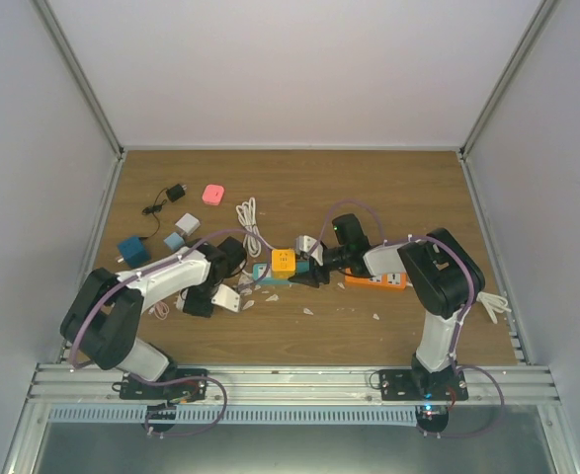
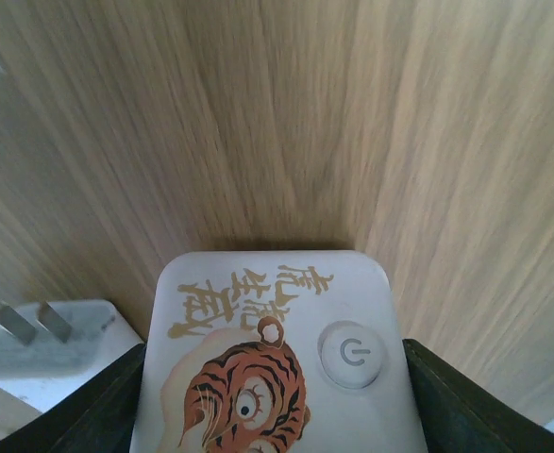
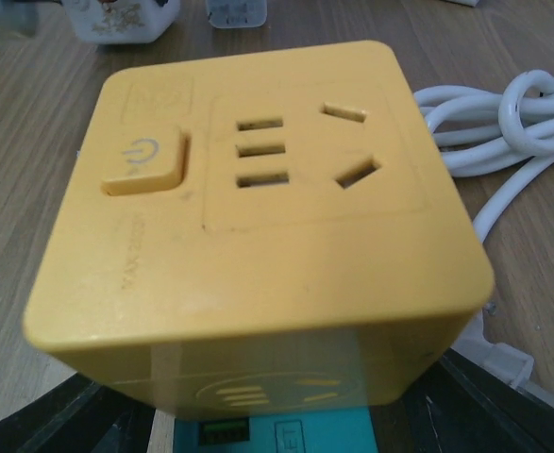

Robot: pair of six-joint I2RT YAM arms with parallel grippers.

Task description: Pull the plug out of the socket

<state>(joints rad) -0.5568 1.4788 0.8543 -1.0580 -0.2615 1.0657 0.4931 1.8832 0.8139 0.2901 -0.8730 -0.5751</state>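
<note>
A white cube socket with a tiger print and a power button (image 2: 272,359) sits between the fingers of my left gripper (image 2: 272,396), which is shut on its sides. It shows in the top view (image 1: 227,298) by the left gripper (image 1: 215,299). A white two-prong plug (image 2: 55,344) lies loose on the table just left of it. My right gripper (image 3: 291,415) is open around a yellow cube socket (image 3: 258,198), which sits on a teal strip (image 3: 286,436). In the top view the yellow cube (image 1: 284,261) lies just left of the right gripper (image 1: 304,274).
An orange power strip (image 1: 376,280) lies under the right arm. A white cable (image 1: 251,222) lies behind the yellow cube (image 3: 503,132). A blue cube (image 1: 131,250), small cubes (image 1: 187,223), a black charger (image 1: 174,192) and a pink box (image 1: 212,194) lie at the back left.
</note>
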